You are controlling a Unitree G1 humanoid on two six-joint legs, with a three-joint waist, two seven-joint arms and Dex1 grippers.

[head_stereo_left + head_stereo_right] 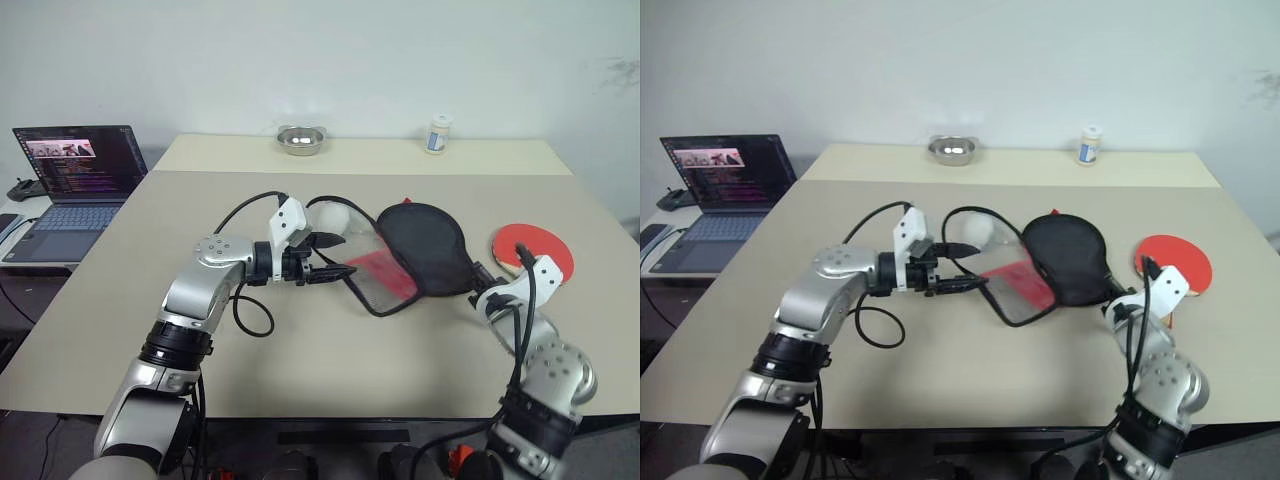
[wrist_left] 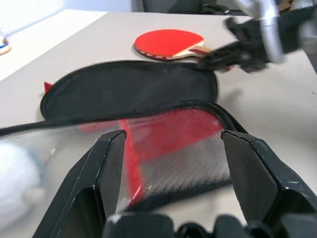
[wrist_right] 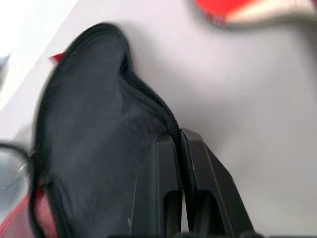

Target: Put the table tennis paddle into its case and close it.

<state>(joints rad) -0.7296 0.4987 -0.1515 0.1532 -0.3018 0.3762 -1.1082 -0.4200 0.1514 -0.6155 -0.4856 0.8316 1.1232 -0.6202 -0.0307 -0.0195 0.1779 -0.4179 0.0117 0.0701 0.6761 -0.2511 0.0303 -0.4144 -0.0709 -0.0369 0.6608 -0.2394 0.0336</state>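
Note:
The case (image 1: 430, 245) lies open mid-table, its black half up and a clear panel (image 1: 378, 280) with red beneath folded toward my left. The table tennis paddle (image 1: 535, 248) rests red face up to the right of the case, its handle partly behind my right arm. My left gripper (image 1: 335, 258) stands open and level at the clear panel's edge, and the panel shows between its fingers (image 2: 106, 163). My right gripper (image 3: 181, 136) is shut, its tips against the black half's zip edge. It pinches the case there.
A white roundish thing (image 1: 335, 218) sits just behind the left gripper. A metal bowl (image 1: 300, 139) and a small white bottle (image 1: 437, 134) stand at the table's far edge. A laptop (image 1: 75, 175) is open on a side desk to the left.

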